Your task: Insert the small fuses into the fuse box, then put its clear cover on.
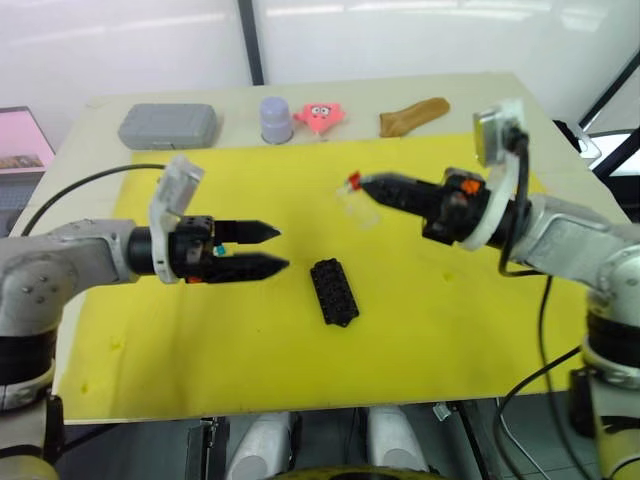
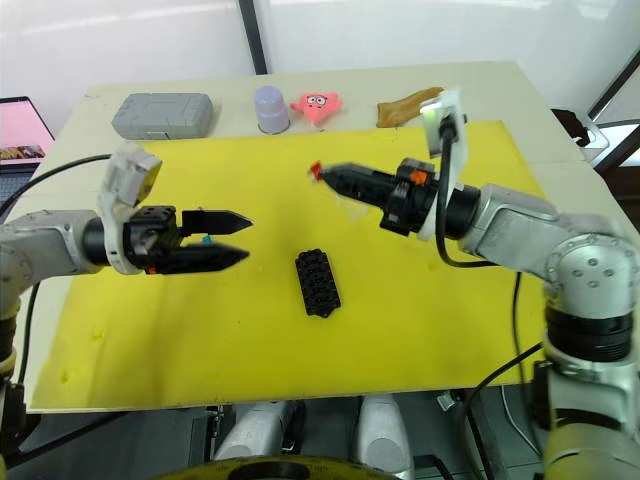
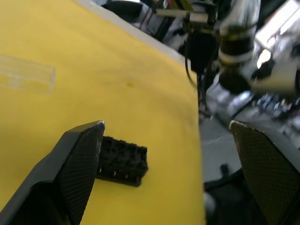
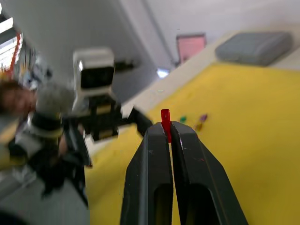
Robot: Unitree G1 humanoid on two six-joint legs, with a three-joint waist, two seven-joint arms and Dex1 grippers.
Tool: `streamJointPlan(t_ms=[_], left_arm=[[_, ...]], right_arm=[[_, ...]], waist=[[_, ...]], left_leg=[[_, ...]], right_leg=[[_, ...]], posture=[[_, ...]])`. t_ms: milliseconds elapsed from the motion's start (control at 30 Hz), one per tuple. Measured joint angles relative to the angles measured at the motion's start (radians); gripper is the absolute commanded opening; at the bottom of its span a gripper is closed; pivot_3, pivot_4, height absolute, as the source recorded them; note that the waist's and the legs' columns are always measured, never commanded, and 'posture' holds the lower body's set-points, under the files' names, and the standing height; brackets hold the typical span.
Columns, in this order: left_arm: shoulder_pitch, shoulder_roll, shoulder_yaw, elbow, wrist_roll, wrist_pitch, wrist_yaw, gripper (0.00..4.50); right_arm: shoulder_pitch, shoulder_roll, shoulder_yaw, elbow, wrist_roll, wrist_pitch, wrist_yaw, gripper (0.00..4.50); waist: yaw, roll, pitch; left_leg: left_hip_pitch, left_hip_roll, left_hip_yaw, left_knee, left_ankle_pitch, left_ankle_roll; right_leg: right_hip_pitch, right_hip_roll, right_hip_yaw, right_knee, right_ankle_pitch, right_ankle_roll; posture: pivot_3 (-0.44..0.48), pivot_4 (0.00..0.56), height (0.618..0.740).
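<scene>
Fuse box (image 1: 334, 291): a small black block with rows of slots, lying flat on the yellow mat (image 1: 420, 330) near the middle, slightly toward the near edge; nothing touches it.
Left gripper (image 1: 272, 249): hovers above the mat just left of the fuse box, pointing right toward it; its two black fingers (image 3: 77, 164) stand apart with nothing between them.
Right gripper (image 1: 364, 183): held above the mat to the right of centre and farther back than the fuse box, pointing left; its fingers are pressed together on a red fuse (image 4: 165, 123), which sticks out past the tips.
Clear cover (image 3: 26, 74): a transparent rectangle lying flat on the mat, below the tips of the right gripper and well apart from the fuse box.
Other fuses (image 4: 193, 122): a few tiny coloured pieces, green, purple and tan, lying loose together on the mat toward its left side.
Table (image 1: 90, 130): pale top carrying the mat, with a bare strip along its far edge.
Far edge, left to right: a grey rounded case (image 1: 168, 125), a lilac cup (image 1: 276, 119) upside down, a pink star-shaped toy (image 1: 320, 115) and a brown piece (image 1: 413, 115), all beyond the mat.
</scene>
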Motion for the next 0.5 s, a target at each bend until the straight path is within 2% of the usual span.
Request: streamJointPlan(t_ms=[100,200,333,500], left_arm=[[0.085,0.016,-0.081,-0.031,0.185,-0.172,-0.092,4.49],[0.124,-0.012,-0.145,-0.049,0.331,-0.307,-0.114,4.49],[0.139,-0.051,-0.204,-0.060,0.465,-0.390,-0.085,4.49],[0.148,-0.125,-0.307,-0.046,0.626,-0.426,-0.007,4.49]], right_arm=[[-0.030,-0.088,0.114,-0.057,-0.174,-0.008,0.196,0.00],[-0.044,-0.146,0.271,-0.110,-0.418,-0.090,0.387,0.00],[-0.047,-0.158,0.402,-0.122,-0.645,-0.198,0.534,0.00],[-0.067,-0.153,0.511,-0.102,-0.872,-0.314,0.642,0.00]], waist=[[-0.002,0.000,0.000],[0.009,0.000,0.000],[0.028,0.000,0.000],[0.031,0.000,0.001]], left_leg=[[-0.001,0.000,0.001,0.000,0.000,0.001],[-0.003,0.000,0.001,0.002,-0.001,0.001],[-0.004,-0.001,0.001,0.004,-0.001,0.001],[-0.004,-0.001,0.001,0.005,-0.001,0.001]], right_leg=[[0.000,0.000,0.000,-0.002,0.000,0.000],[-0.001,-0.001,0.000,-0.002,0.000,0.001],[0.000,-0.001,0.000,-0.003,0.002,0.003],[0.000,-0.001,0.000,-0.003,0.002,0.003]], posture=[[0.000,0.150,0.740],[0.000,0.150,0.740],[0.000,0.150,0.740],[0.000,0.150,0.740]])
